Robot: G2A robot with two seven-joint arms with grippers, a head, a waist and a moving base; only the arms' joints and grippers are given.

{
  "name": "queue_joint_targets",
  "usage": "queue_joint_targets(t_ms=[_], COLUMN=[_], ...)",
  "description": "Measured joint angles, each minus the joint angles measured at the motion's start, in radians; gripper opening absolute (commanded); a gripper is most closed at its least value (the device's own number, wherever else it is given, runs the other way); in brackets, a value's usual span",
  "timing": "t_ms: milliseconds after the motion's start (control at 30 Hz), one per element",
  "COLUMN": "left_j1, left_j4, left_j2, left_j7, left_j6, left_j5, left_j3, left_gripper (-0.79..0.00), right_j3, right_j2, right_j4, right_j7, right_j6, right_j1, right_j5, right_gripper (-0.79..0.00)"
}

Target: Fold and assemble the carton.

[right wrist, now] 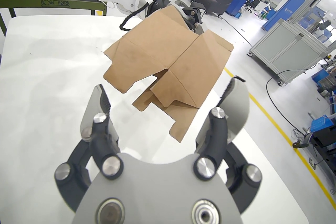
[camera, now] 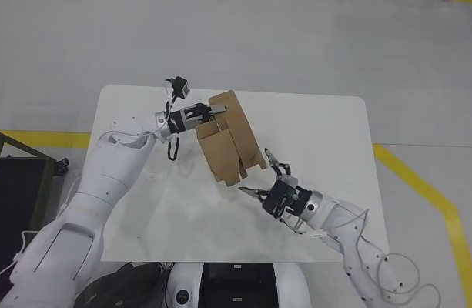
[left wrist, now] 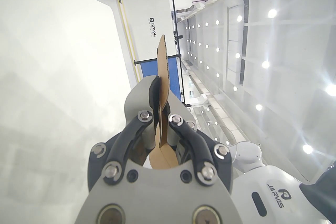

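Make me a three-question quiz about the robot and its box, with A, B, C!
1. Where is the carton? A on the floor; B in the left claw, above the table; C on a chair.
2. Its colour? A brown; B blue; C green.
3. The right claw is? A open; B shut on the carton; C shut, empty.
Answers: 1 B, the claw pinches its edge in the air. 2 A, plain brown cardboard. 3 A, its fingers spread wide apart.
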Motion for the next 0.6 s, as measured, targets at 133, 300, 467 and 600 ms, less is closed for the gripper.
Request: queue_joint_targets(t_ms=[133, 300, 467, 600], left_j1=[0.000, -0.001, 0.001, 0.005], left_j4=[0.004, 0.009, 0.015, 0.013], left_j2=[-0.004, -0.006, -0.008, -0.010], left_j7=[-0.007, -0.015, -0.023, -0.028], left_j6=[-0.004, -0.004, -0.005, -0.002], left_j5=[-0.003, -0.004, -0.011, -0.012], left_j3=[-0.003, -0.009, -0.020, -0.024], left_gripper=[-0.785, -0.785, -0.785, -0.785], right_j3=[-0.018, -0.033, -0.050, -0.064], right_j2=[-0.001, -0.003, -0.005, -0.007], right_j4=[0.005, 0.017, 0.025, 0.032], right_j7=[0.012, 0.013, 0.007, 0.012], right_j6=[0.054, 0.097, 0.147, 0.171], right_j1=[0.005, 0.009, 0.008, 0.015], right_j5=[-0.040, -0.061, -0.081, -0.097], right_gripper=[-0.283, -0.357, -0.400, -0.400])
